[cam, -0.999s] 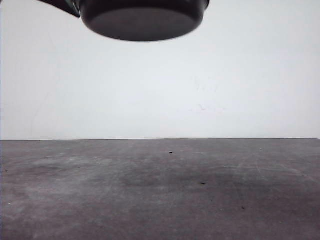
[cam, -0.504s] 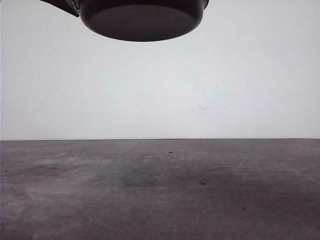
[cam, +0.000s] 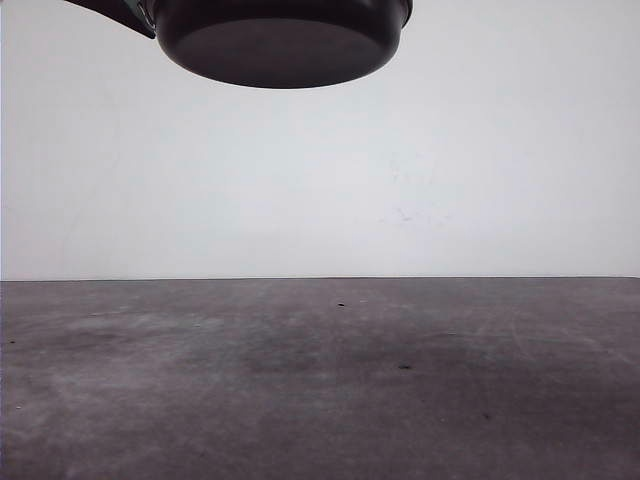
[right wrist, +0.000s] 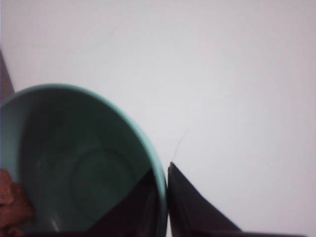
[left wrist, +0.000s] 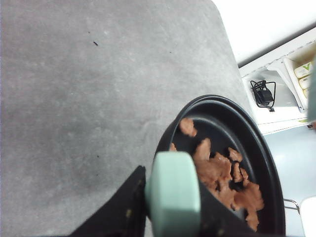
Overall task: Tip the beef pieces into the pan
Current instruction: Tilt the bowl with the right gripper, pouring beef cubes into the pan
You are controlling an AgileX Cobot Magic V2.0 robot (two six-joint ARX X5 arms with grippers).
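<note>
The black pan (cam: 280, 45) hangs high in the air at the top of the front view, seen from below. In the left wrist view my left gripper (left wrist: 170, 197) is shut on the pan's mint-green handle (left wrist: 170, 190), and the pan (left wrist: 269, 163) holds a heap of reddish-brown beef pieces (left wrist: 222, 177). My right gripper (right wrist: 164, 197) is shut on the rim of a teal bowl (right wrist: 74, 163), one finger inside and one outside. A few beef pieces (right wrist: 12, 202) lie at the bowl's edge in the right wrist view.
The grey table top (cam: 320, 380) lies below, ending at a white wall (cam: 400, 180). Beyond the table's rounded corner stand white shelves with a black charger (left wrist: 264, 94).
The pan has shifted slightly to the left and a little lower in the front view. Nothing else differs.
</note>
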